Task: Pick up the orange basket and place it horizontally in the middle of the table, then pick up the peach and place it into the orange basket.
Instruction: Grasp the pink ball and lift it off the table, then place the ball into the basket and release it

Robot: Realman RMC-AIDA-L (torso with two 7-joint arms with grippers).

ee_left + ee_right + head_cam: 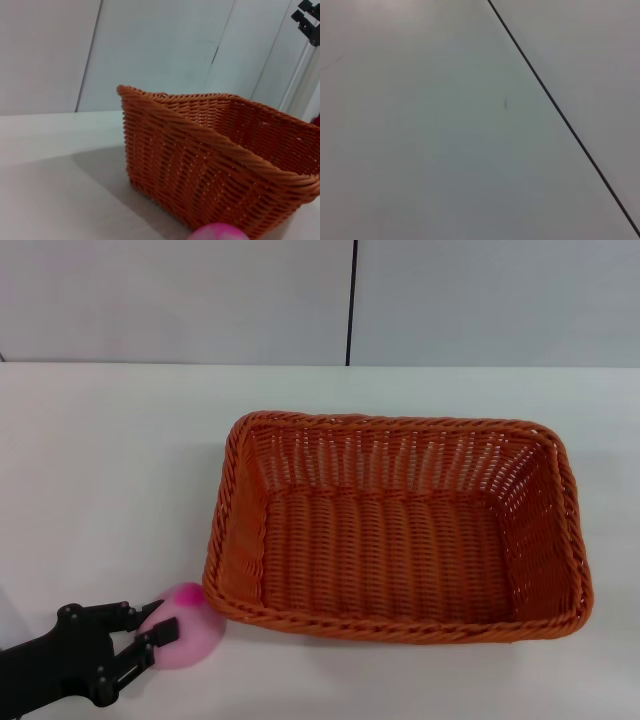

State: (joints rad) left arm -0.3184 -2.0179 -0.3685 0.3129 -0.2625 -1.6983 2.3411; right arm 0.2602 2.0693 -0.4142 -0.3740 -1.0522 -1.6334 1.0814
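The orange basket [398, 528] lies lengthwise across the middle of the white table [100, 470], open side up and with nothing in it. Its near corner fills the left wrist view [215, 165]. The peach [192, 632], pale pink with a magenta patch, rests just off the basket's front-left corner, and its top peeks into the left wrist view [218, 233]. My left gripper [155, 635] reaches in from the lower left, with its black fingers closed against the peach's left side. My right gripper is out of the head view.
A grey wall with a dark vertical seam [351, 300] backs the table. The right wrist view shows only a plain grey surface crossed by a thin dark line [560, 115]. My right gripper [309, 20] sits at the far upper corner of the left wrist view.
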